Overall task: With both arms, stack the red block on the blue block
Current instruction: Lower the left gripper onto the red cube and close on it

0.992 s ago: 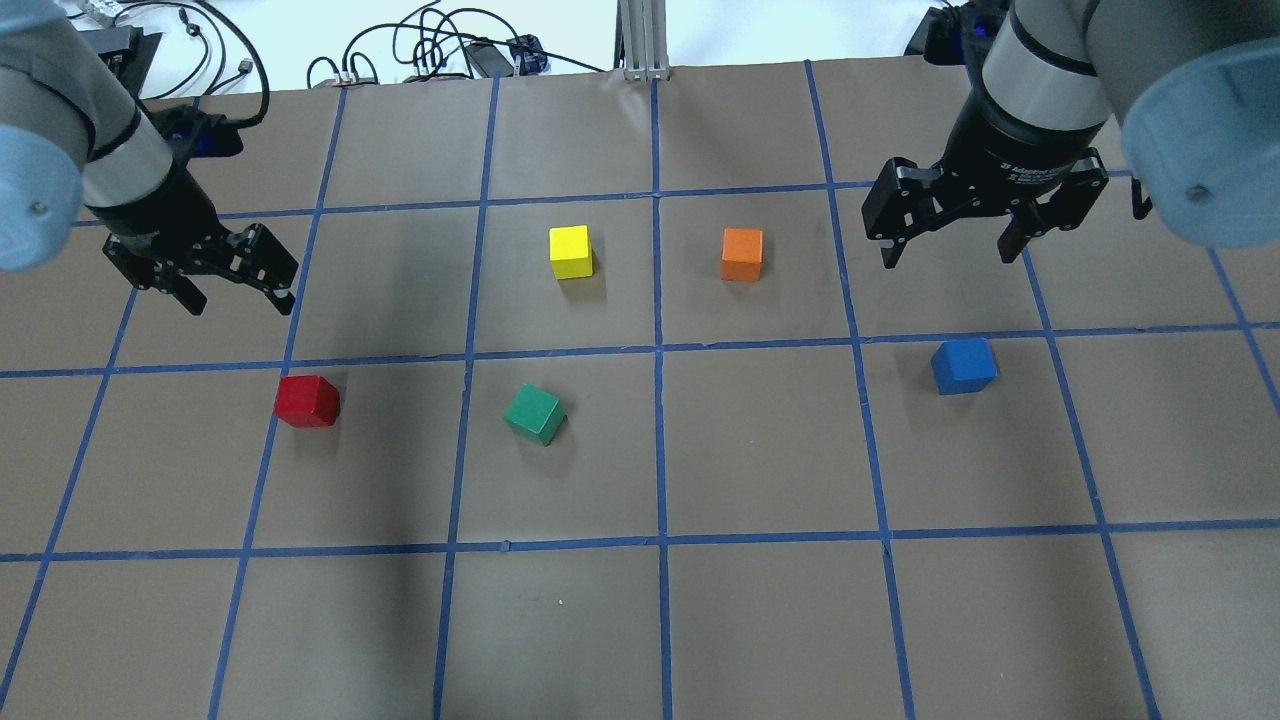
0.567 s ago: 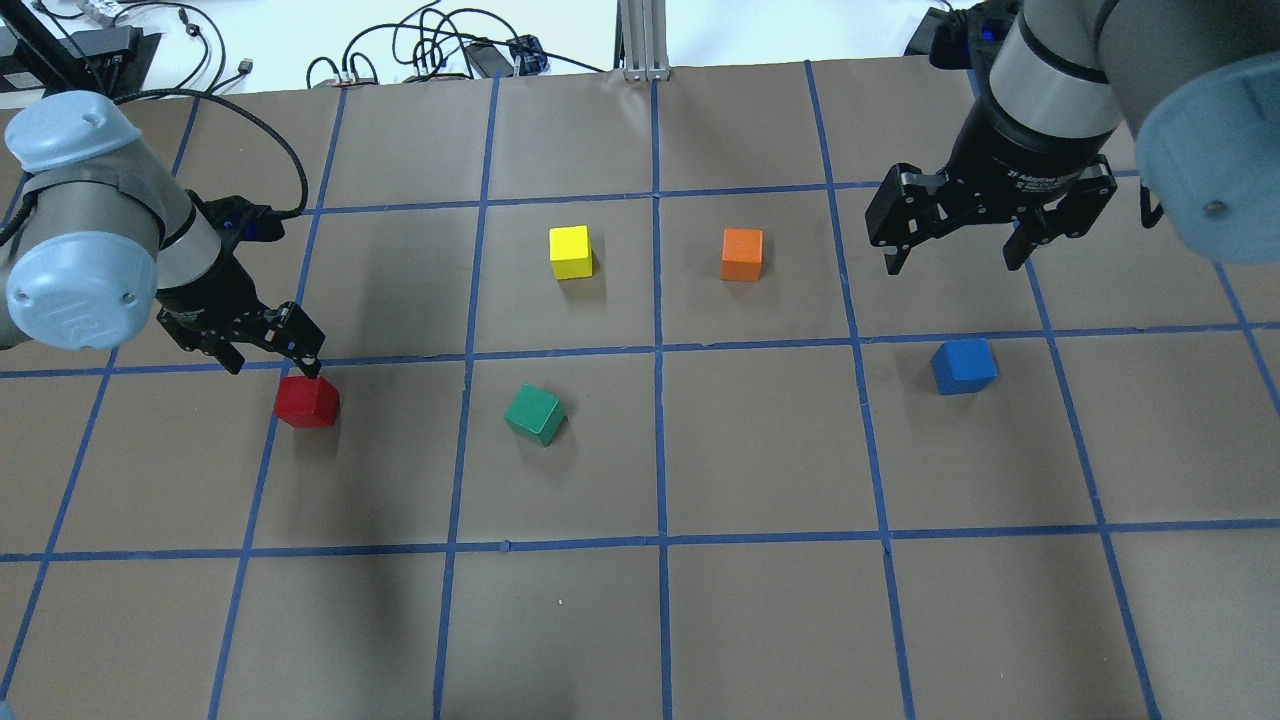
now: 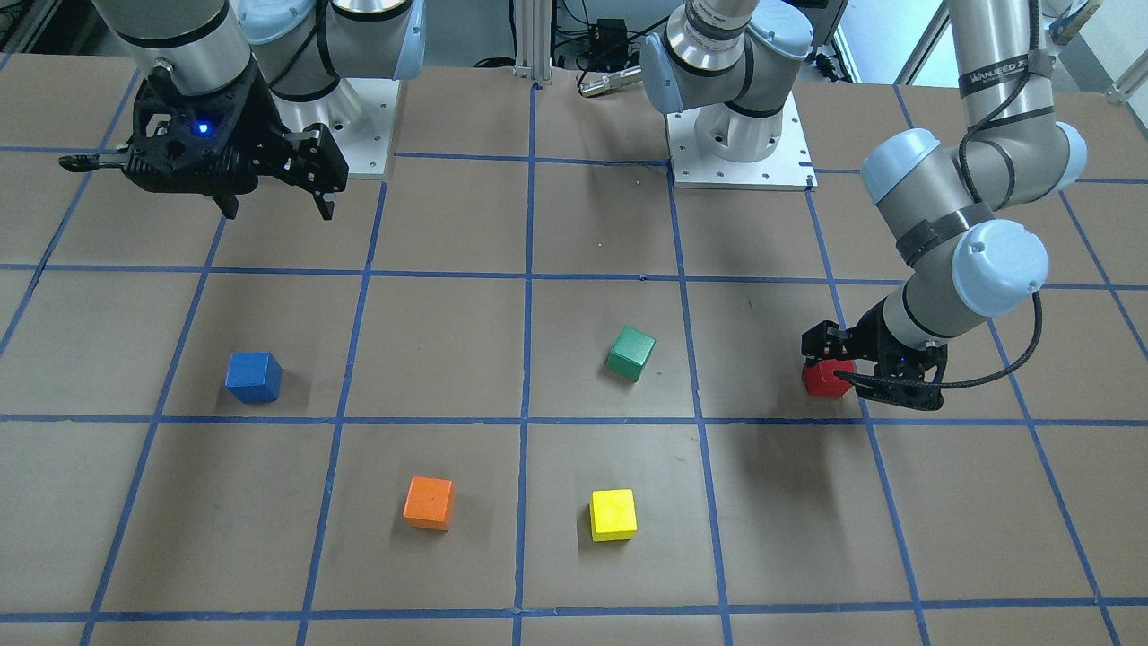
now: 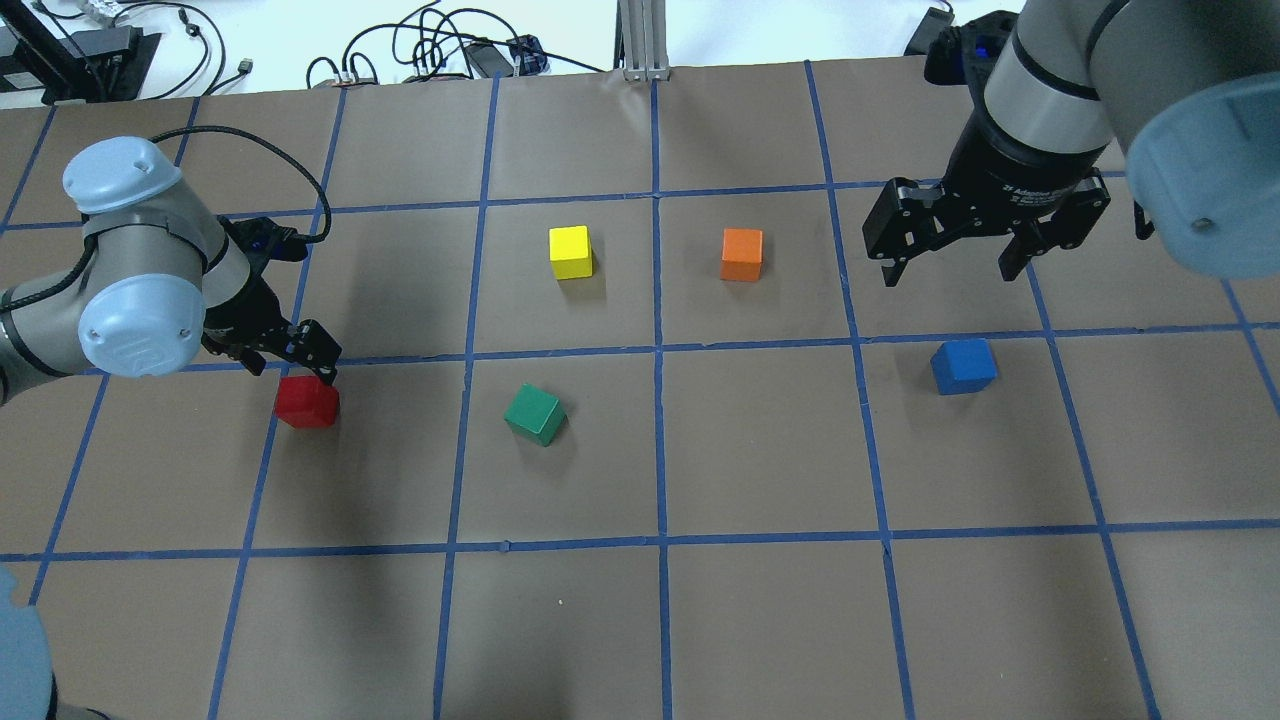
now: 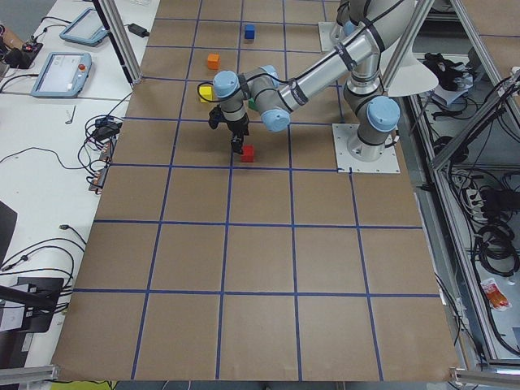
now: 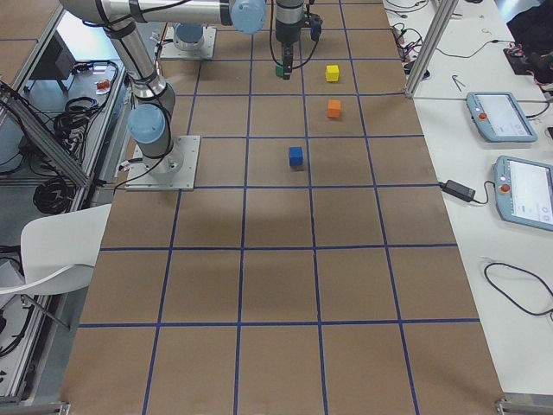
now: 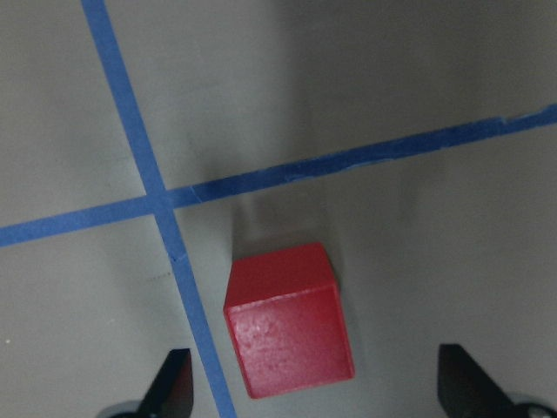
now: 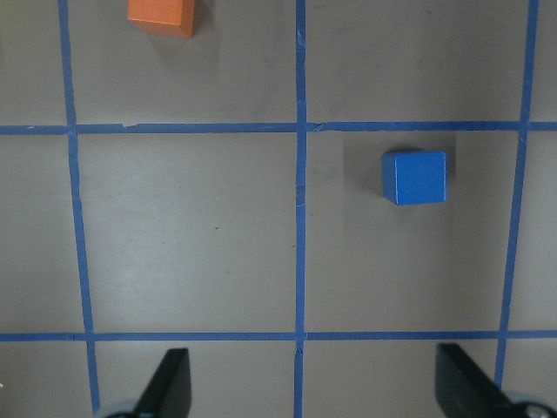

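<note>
Brown gridded table [image 4: 760, 620] carries the matte red block [image 4: 306, 402], left hand [image 4: 292, 368] wide open over it.

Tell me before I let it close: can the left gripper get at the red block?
Likely yes: the left gripper is open, the red block sits between its fingers, and nothing crowds it.

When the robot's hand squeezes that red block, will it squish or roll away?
Probably neither. The red block has crisp edges and flat faces, so it is likely stiff and won't roll. Its matte sides shouldn't slip much.
</note>
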You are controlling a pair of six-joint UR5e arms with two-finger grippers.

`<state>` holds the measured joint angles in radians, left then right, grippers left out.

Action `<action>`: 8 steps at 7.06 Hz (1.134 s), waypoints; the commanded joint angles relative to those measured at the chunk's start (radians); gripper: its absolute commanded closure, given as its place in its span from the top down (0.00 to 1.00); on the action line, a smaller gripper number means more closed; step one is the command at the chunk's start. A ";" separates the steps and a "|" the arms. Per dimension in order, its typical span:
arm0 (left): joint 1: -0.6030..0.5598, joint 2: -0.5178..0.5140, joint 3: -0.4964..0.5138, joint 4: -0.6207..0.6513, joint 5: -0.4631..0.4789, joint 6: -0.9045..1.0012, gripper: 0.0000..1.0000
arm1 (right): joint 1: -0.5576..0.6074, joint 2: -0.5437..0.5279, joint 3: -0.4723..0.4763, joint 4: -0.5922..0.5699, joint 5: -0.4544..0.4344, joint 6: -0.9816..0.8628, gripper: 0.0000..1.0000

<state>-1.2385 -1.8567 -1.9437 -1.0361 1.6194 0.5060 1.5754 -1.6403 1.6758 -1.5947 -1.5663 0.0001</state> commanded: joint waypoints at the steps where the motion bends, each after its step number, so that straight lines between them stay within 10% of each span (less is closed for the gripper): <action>1: 0.001 -0.012 -0.037 0.034 0.007 -0.027 1.00 | 0.000 0.001 0.004 -0.002 0.000 -0.002 1.00; 4: 0.002 -0.036 -0.090 0.083 0.016 -0.089 0.86 | 0.000 0.001 0.004 -0.007 0.000 -0.003 1.00; 6: -0.002 -0.044 -0.066 0.103 0.054 -0.098 0.03 | 0.000 0.001 0.004 -0.007 0.000 -0.003 1.00; 8: -0.030 -0.004 -0.040 0.084 0.059 -0.103 0.00 | 0.000 0.002 0.004 -0.008 -0.001 -0.005 1.00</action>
<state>-1.2513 -1.8791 -1.9997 -0.9413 1.6758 0.4076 1.5754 -1.6388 1.6797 -1.6031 -1.5665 -0.0041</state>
